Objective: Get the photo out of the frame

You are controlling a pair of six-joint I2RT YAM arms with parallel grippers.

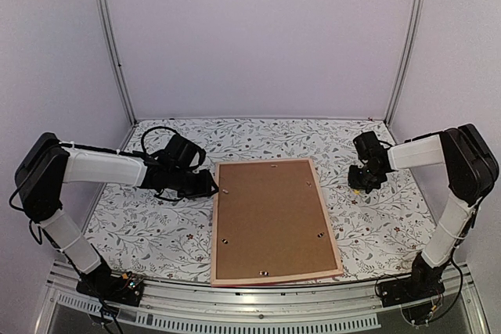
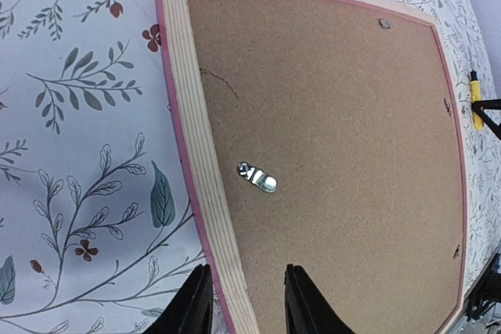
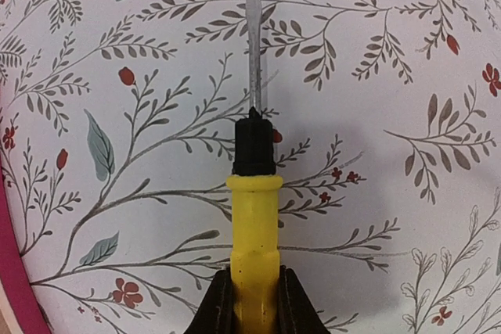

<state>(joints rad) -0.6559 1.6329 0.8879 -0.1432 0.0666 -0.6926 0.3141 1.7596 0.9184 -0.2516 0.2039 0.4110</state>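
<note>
right gripper (image 3: 252, 303) holds a screwdriver (image 3: 254, 217) (backing board (image 1: 270, 220) covers the frame's (image 1: 275, 277) back).

Top external: high behind, looking down on the whole pink-edged rectangular wooden frame (image 1: 274, 278).
Left wrist: close over its left rail, sharing its back.
Right wrist: close over floral tablecloth (image 3: 352, 76) right of it.

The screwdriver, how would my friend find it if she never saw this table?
Start at the big pink-edged frame lying face down in the middle of the flowery tablecloth. To its right, the right arm has its jaws pinching the screwdriver by the handle. It is the only bright yellow thing, with a black collar and a flat metal blade.
</note>
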